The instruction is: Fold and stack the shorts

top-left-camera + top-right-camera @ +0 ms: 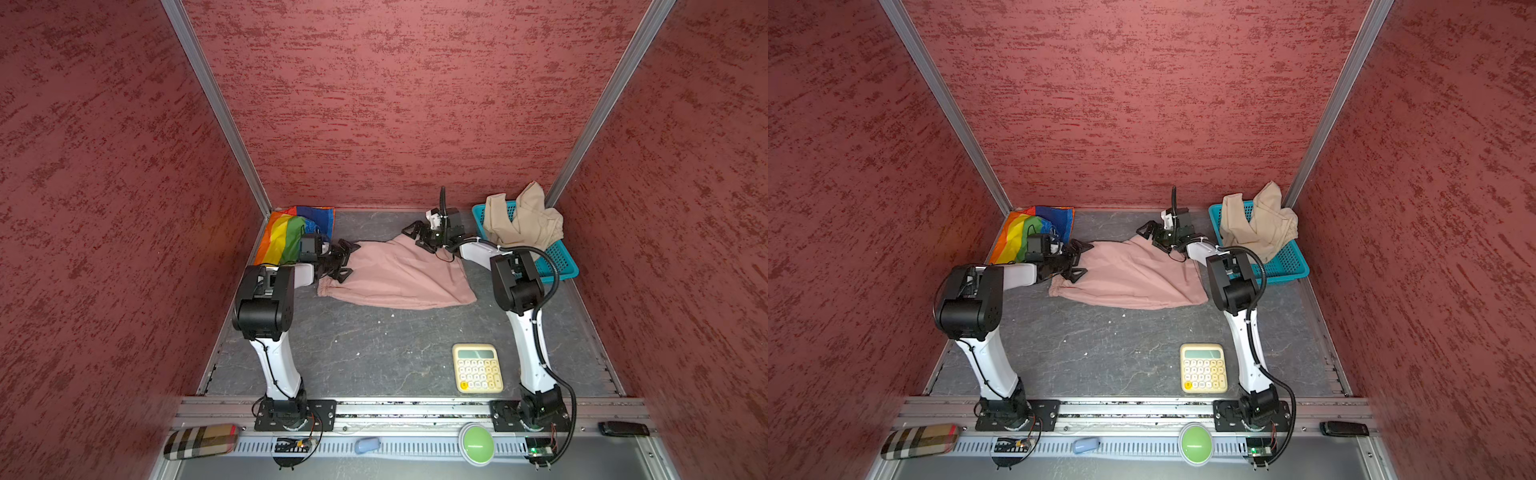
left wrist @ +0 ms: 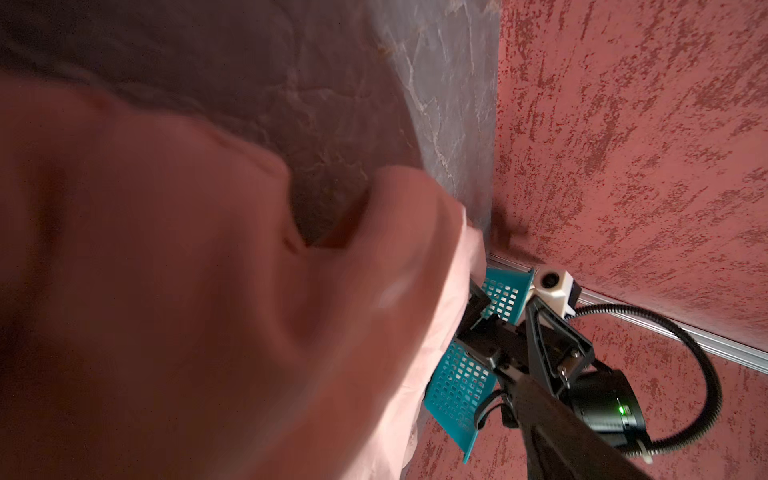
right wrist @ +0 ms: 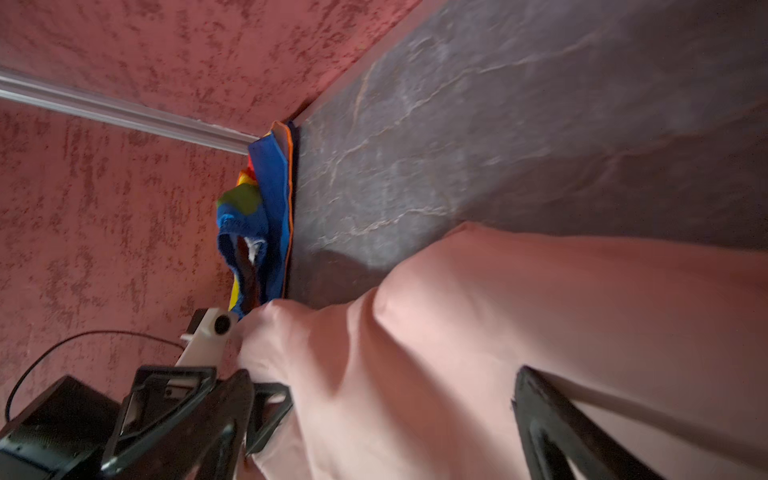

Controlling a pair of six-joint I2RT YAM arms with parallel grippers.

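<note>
The pink shorts (image 1: 399, 274) lie rumpled on the tabletop (image 1: 374, 353) toward twelve o'clock, the rainbow shorts (image 1: 286, 232) at ten, the beige shorts (image 1: 523, 224) heaped in the basket (image 1: 561, 262) at two. The left hand (image 1: 348, 259) at the pink waistband and the right hand (image 1: 419, 237) at its far corner both gape wide, holding nothing. A pinch catching one layer only would, I reckon, drag the fold crooked.
</note>
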